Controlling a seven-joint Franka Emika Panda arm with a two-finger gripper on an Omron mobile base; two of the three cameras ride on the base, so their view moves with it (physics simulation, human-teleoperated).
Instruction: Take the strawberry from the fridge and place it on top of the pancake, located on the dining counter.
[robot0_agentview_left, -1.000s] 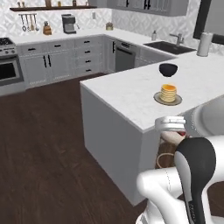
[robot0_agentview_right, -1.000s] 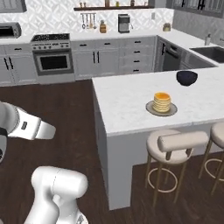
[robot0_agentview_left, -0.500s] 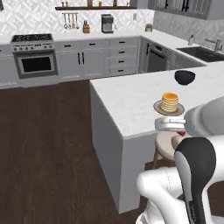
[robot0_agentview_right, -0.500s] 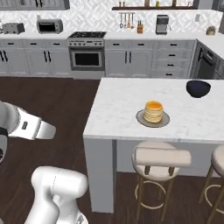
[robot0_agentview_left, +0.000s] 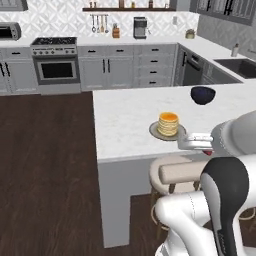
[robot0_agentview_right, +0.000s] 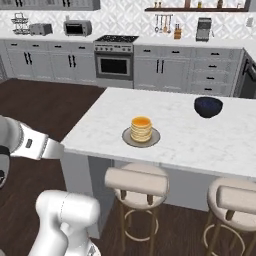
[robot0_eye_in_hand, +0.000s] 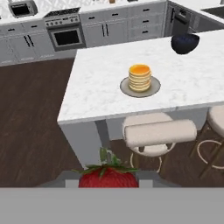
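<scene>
Sitting at the very bottom of the hand view, the strawberry (robot0_eye_in_hand: 108, 176) shows its red body and green leaves between the dark tips of the gripper (robot0_eye_in_hand: 108, 178), whose jaws are closed on it, holding it in the air off the near edge of the dining counter (robot0_eye_in_hand: 100, 83). Beyond it, the pancake (robot0_eye_in_hand: 140, 77) stands as a golden stack with an orange top on a round grey plate (robot0_eye_in_hand: 140, 89), near the counter's near edge and above a padded stool (robot0_eye_in_hand: 157, 133) tucked under the overhang. A dark bowl (robot0_eye_in_hand: 184, 43) rests farther back on the same marbled top, well apart from the plate. In the right base view a second stool (robot0_agentview_right: 231, 199) stands beside the first, and the stove (robot0_agentview_right: 114, 55) sits against the back wall among grey cabinets.
</scene>
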